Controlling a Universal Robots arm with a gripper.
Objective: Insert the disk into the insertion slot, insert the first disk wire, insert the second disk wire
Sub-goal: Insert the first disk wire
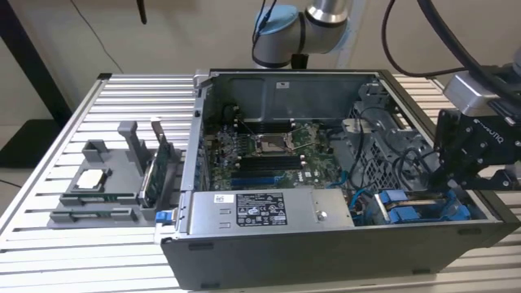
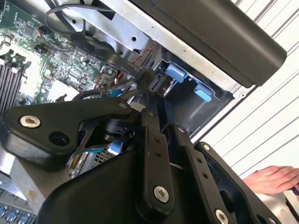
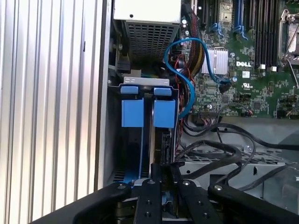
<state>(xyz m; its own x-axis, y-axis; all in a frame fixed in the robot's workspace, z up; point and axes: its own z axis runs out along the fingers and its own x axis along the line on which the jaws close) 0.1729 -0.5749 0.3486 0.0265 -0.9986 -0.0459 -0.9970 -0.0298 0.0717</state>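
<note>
The disk [image 3: 163, 114] sits edge-up in the insertion slot [image 3: 110, 140], its blue carrier tabs showing beside a second blue carrier [image 3: 132, 112]. In the exterior view the disk [image 1: 407, 212] lies in the case's near corner on the exterior view's right, with my gripper [image 1: 443, 182] right over it. My gripper [image 3: 161, 173] hangs at the disk's connector edge, its fingers drawn together on the black plug of a disk wire [image 3: 164, 144]. In the second wrist view, the gripper [image 2: 150, 91] pinches that black wire [image 2: 135, 70] just in front of the blue tabs [image 2: 176, 73].
The open computer case [image 1: 244, 268] rests on a slatted table. A silver power-supply box [image 1: 260, 210] sits beside the bay; blue and black cables [image 3: 187, 70] loop over the motherboard [image 3: 252, 79]. A grey fixture [image 1: 97, 183] holds parts. A hand [image 2: 275, 179] rests on the table.
</note>
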